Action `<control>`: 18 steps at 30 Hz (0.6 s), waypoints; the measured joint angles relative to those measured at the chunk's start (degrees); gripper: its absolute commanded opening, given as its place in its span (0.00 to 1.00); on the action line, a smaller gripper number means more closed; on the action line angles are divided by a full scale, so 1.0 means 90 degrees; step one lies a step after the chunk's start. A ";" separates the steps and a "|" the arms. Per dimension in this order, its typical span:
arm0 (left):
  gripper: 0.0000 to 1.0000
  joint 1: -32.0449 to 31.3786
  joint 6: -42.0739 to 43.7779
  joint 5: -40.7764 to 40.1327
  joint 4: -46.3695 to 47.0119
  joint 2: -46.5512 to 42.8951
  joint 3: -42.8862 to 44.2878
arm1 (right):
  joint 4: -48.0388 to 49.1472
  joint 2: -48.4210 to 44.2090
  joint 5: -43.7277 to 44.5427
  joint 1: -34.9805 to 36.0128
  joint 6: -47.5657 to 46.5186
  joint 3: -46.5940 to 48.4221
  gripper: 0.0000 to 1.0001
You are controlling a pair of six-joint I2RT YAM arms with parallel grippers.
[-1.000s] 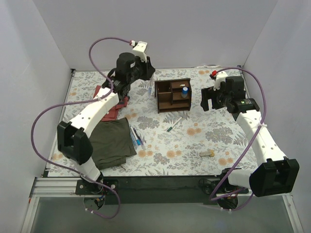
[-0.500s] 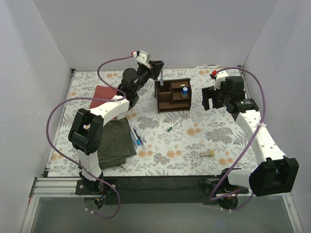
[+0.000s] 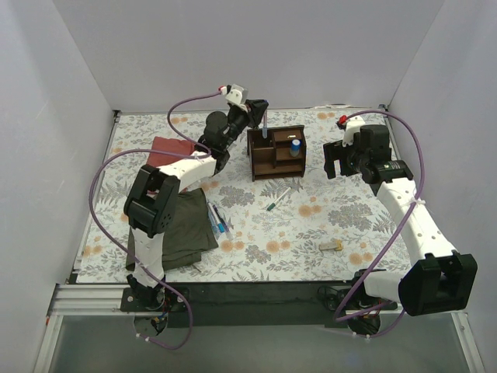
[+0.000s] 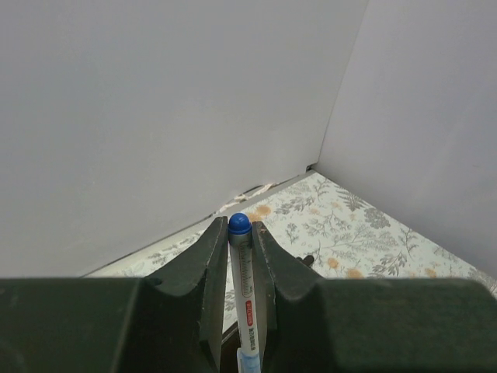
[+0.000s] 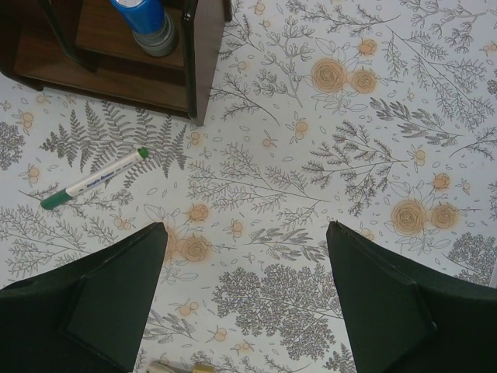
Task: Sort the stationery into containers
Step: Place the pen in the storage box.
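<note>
1. The brown organiser (image 3: pixel 276 153) stands upper middle in the top view, blue-capped cylinder (image 3: pixel 295 147) inside.
2. The right claw (image 3: pixel 335 165), fingers apart, hangs right of its edge.
3. The left claw (image 3: pixel 260 110) pinches a blue-tipped pen (image 4: pixel 242 272) over its upper-left corner.

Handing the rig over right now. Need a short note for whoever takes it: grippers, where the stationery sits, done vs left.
Left gripper: shut on a blue-capped grey pen, held above the far left corner of the dark brown wooden organiser; not released yet.
Right gripper: open, empty, hovering right of the organiser.
Done: blue-capped cylinder stands in the organiser's right compartment.
Left: white pen with green tip on the table in front of the organiser; blue and grey pens beside the olive cloth; beige block toward the near edge.
</note>
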 measured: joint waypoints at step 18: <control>0.31 -0.0019 0.0112 0.0131 0.0175 0.0561 -0.0041 | -0.0007 0.0039 0.0010 -0.0002 -0.0005 -0.0005 0.93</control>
